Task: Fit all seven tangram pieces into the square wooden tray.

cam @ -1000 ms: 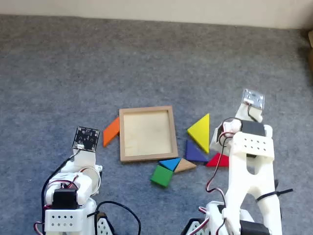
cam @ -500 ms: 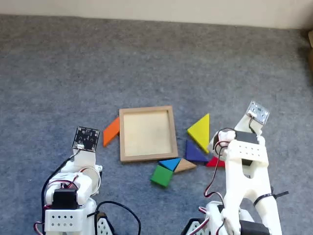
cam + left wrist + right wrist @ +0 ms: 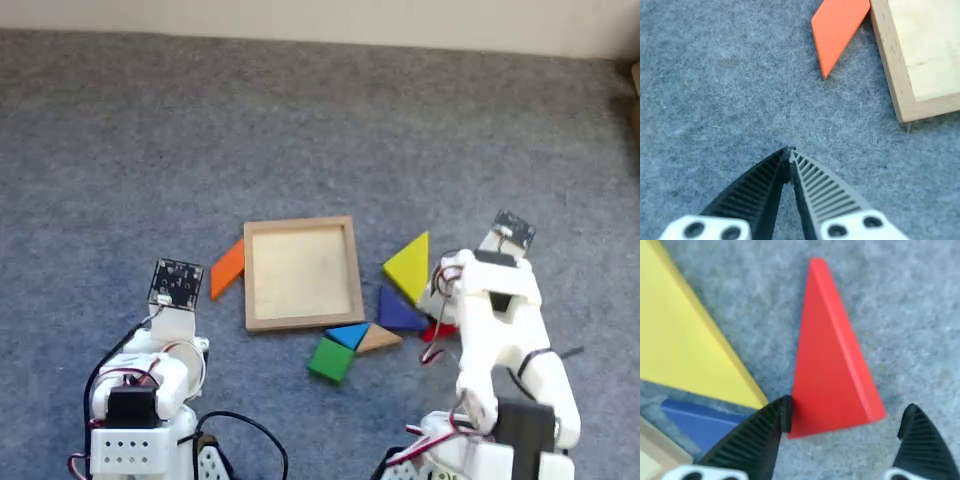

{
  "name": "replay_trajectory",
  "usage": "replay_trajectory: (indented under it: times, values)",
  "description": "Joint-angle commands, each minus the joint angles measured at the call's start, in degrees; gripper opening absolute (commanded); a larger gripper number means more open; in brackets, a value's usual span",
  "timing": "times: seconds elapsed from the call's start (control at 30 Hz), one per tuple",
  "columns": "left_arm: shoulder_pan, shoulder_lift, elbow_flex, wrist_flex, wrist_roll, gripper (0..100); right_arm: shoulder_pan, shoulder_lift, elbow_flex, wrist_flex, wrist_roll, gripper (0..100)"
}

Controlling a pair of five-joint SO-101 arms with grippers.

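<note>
Right wrist view: the right gripper, jaws apart, straddles a flat, glossy red triangle lying on grey carpet, right of the wooden tray. The left gripper, jaws pressed together, sits left of the tray.

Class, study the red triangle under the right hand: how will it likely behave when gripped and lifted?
The red triangle looks rigid, with crisp edges and flat faces, so it probably won't flex. Its smooth, slanted sides might slip from the right hand, open around it. Lying flat on grey carpet, it shouldn't roll, and would likely drag if pushed.
</note>
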Motion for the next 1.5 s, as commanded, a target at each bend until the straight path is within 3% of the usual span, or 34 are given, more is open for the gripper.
replay_trajectory:
  times: [0.0, 0.67, 0.8, 1.47]
  values:
    - [-0.7, -1.5, 1.2, 0.4, 0.2, 1, 0.9, 1.0, -4.3, 0.9, -0.2, 32.9]
    - [-0.7, -1.5, 1.2, 0.4, 0.2, 1, 0.9, 0.7, -4.5, -1.9, 2.9, 32.9]
    - [-0.7, -1.5, 1.2, 0.4, 0.2, 1, 1.8, 0.7, -4.5, -2.1, 8.4, 32.9]
    - [-0.7, -1.5, 1.2, 0.4, 0.2, 1, 4.1, 0.9, -4.0, -6.0, 8.8, 32.8]
